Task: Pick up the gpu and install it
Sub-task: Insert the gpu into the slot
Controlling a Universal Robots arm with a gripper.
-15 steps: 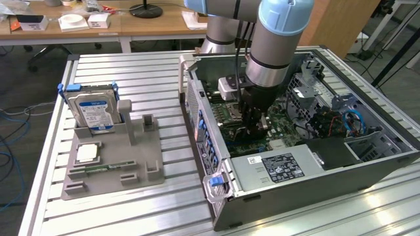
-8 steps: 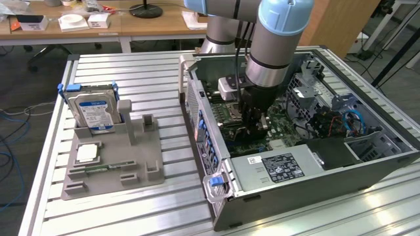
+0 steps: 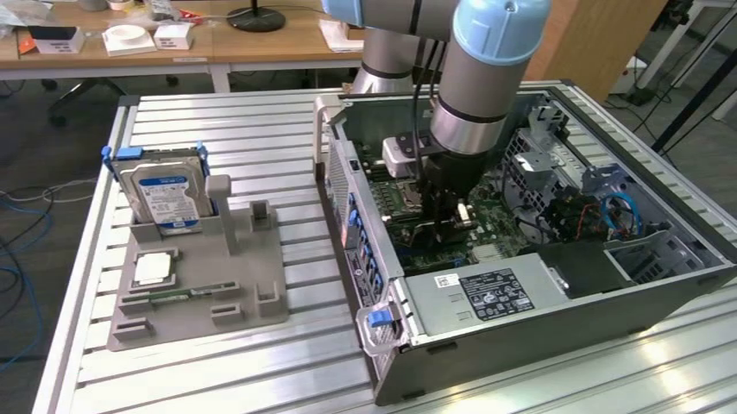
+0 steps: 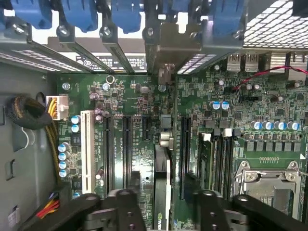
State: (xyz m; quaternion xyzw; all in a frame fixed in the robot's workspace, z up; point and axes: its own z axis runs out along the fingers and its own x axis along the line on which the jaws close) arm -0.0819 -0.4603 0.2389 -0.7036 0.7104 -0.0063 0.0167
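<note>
Wrist view showed the gpu (image 4: 163, 192) standing edge-on in a slot on the motherboard (image 4: 211, 120), between the two black fingers (image 4: 120, 209) of the gripper (image 4: 166, 211). The fingers stood apart on either side of the card and did not appear to clamp it.

Exterior view placed the gripper (image 3: 444, 226) deep inside the open computer case (image 3: 553, 310), near the middle of the board, with the arm (image 3: 478, 78) reaching down from above. The hard drive (image 3: 165, 194) stood in the grey parts holder (image 3: 196, 285) on the bench, toward its left edge in that view.

Assessment: the card looked light, stiff and fragile. Its faces carry exposed components; hold was best taken across the cooler body, not the bare board or connector edge.
</note>
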